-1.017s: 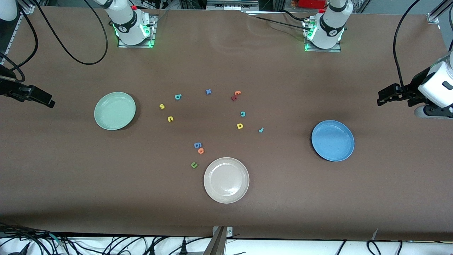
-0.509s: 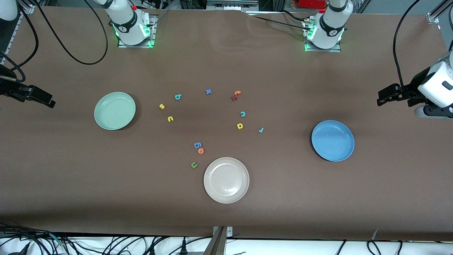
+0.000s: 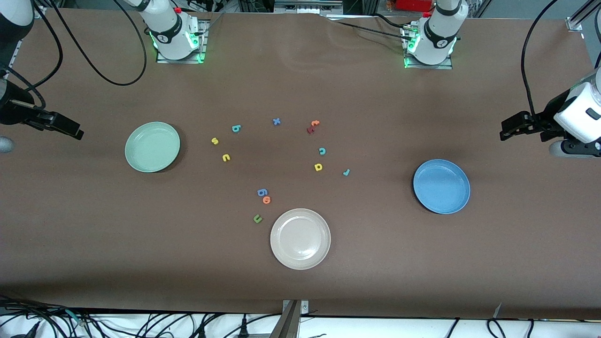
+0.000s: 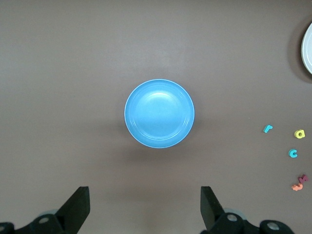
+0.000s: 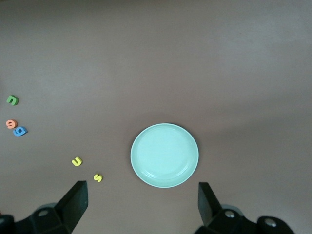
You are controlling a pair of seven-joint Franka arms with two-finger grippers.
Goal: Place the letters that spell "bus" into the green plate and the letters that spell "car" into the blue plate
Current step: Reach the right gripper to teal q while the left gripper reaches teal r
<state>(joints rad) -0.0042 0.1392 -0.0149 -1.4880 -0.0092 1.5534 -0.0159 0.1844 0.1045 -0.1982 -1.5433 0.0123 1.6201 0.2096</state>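
The green plate (image 3: 152,147) (image 5: 165,155) lies toward the right arm's end, the blue plate (image 3: 441,186) (image 4: 159,113) toward the left arm's end. Beside the green plate lie the teal "b" (image 3: 236,128), yellow "s" (image 3: 215,141) (image 5: 98,178) and yellow "u" (image 3: 226,157) (image 5: 77,162). Toward the blue plate lie the teal "c" (image 3: 322,151) (image 4: 293,153), yellow "a" (image 3: 318,166) (image 4: 300,133) and teal "r" (image 3: 346,172) (image 4: 267,128). My right gripper (image 3: 76,133) (image 5: 142,207) hangs open and empty over the table's end beside the green plate. My left gripper (image 3: 504,132) (image 4: 144,209) waits open near the blue plate.
A cream-white plate (image 3: 300,239) sits nearest the front camera. By it lie a blue "g" (image 3: 262,192), an orange "e" (image 3: 266,200) and an olive "u" (image 3: 257,218). A blue "x" (image 3: 276,121) and orange and red letters (image 3: 313,126) lie nearer the bases.
My right gripper has shifted a little toward the green plate. The left arm and all letters have stayed put.
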